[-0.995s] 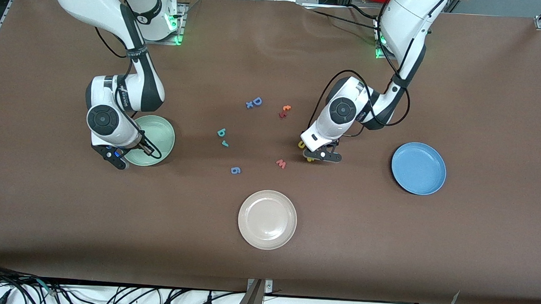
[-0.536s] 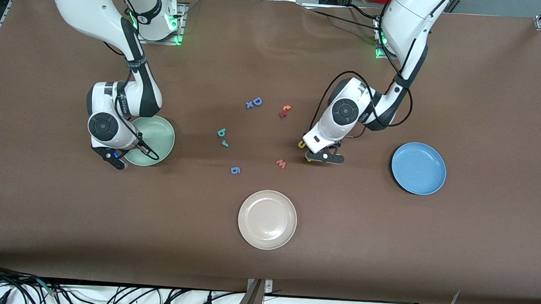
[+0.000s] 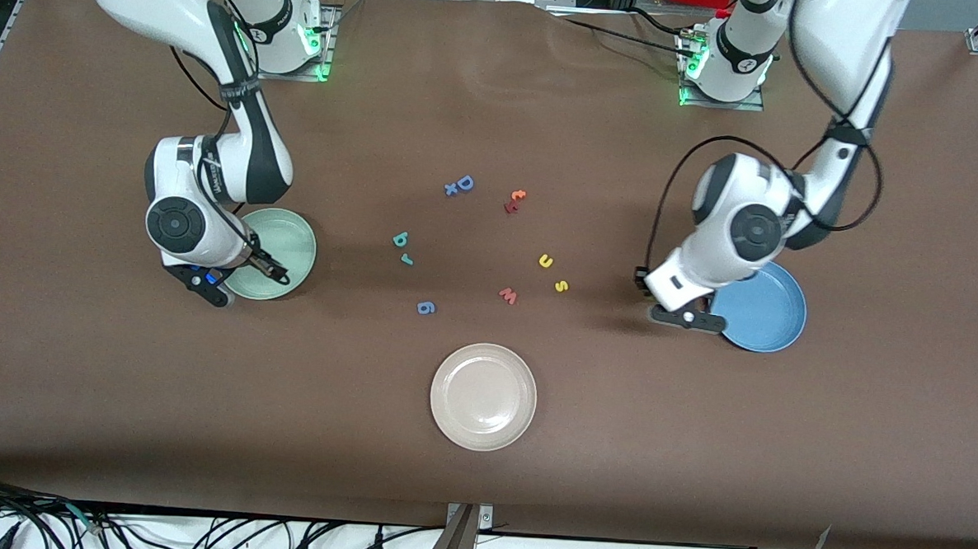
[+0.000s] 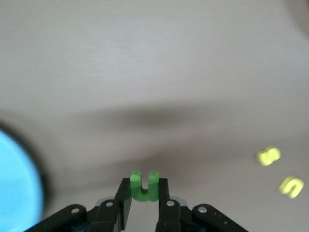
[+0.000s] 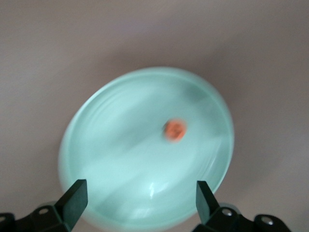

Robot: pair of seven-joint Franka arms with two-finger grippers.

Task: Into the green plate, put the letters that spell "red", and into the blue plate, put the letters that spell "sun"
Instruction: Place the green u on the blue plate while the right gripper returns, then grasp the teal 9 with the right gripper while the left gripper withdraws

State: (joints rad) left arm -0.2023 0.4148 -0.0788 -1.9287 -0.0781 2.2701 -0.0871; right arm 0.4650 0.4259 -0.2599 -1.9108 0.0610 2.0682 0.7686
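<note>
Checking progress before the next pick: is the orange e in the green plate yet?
Yes, the orange e lies in the green plate.

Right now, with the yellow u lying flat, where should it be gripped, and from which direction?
Probably from straight above: the yellow u lies flat on the table, too thin to take sideways. Pinch across its outer arms; the yellow s lies apart, leaving finger room. The left gripper holds a green letter beside the blue plate; the right gripper is open over the green plate.
</note>
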